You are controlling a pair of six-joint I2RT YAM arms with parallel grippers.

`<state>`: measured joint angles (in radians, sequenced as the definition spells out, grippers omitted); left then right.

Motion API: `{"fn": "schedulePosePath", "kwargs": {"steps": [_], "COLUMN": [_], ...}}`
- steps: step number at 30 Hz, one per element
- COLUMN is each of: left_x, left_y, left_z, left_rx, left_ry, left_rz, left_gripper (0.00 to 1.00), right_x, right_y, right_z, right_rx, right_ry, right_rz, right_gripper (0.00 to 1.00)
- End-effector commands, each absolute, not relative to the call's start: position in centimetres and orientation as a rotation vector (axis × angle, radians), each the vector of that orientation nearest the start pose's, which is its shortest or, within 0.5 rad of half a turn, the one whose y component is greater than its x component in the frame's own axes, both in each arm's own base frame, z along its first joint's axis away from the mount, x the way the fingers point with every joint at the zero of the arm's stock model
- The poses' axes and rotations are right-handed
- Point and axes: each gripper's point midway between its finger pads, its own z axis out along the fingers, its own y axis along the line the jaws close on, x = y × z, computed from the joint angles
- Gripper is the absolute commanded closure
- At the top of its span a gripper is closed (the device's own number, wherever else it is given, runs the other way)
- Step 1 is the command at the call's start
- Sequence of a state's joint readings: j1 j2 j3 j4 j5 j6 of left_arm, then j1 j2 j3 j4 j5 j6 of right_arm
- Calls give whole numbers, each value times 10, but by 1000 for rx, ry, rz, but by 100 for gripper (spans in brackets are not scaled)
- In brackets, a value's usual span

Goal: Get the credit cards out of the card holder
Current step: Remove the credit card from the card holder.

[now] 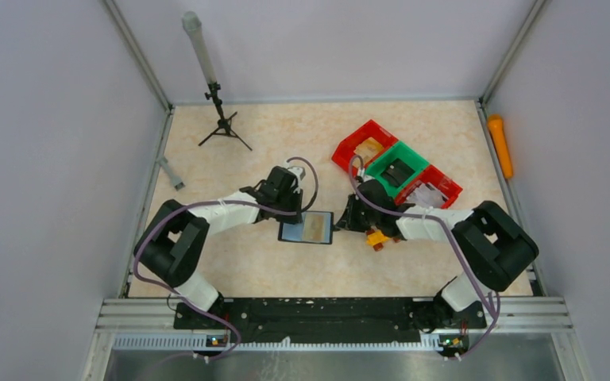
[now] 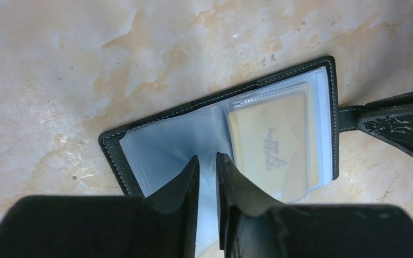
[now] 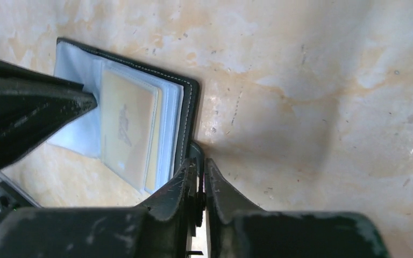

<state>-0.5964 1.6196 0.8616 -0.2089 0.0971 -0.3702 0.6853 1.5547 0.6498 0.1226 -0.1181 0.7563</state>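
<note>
Card holder (image 2: 114, 158) matt black leather-look, glossy clear plastic sleeves (image 2: 166, 150).

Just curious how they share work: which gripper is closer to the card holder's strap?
Right. The right gripper pinches the strap at the card holder's edge; the left gripper sits at its middle.

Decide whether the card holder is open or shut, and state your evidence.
Open. The card holder lies spread flat, its clear sleeves facing up, with a yellowish card showing inside one.

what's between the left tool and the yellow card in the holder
Only the clear sleeve covering the card; the left tool sits just beside it at the holder's fold, nothing else between.
</note>
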Motion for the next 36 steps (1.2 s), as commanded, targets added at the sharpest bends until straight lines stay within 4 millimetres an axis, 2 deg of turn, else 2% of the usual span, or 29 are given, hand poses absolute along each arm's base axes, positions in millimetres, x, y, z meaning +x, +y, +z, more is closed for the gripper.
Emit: {"fn": "schedulePosePath", "kwargs": {"steps": [1,4,8,13,16,24,31,36], "left_x": [265,267,266,258,253,242,242,240], "left_y": [-210,-212,-215,-227,-237,-251,-250,-251], "left_z": [16,31,51,63,69,70,65,62], "left_rx": [321,297,278,376,418,502,520,546], "left_ry": [2629,2563,2475,2428,2396,2390,2414,2425], "left_rz": [-448,-535,-690,-800,-889,-991,-922,-877], "left_gripper": [73,58,43,28,23,13,16,5], "right_x": [269,267,257,252,252,248,249,248], "right_y": [280,282,293,302,304,312,314,315], "right_z": [57,74,87,103,113,131,139,140], "right_rx": [-27,-63,-135,-165,-172,-210,-223,-228], "right_ry": [2420,2387,2382,2347,2326,2304,2295,2295], "right_rz": [793,829,928,1016,1039,1108,1116,1124], "right_gripper": [98,100,100,100,100,100,100,100]}}
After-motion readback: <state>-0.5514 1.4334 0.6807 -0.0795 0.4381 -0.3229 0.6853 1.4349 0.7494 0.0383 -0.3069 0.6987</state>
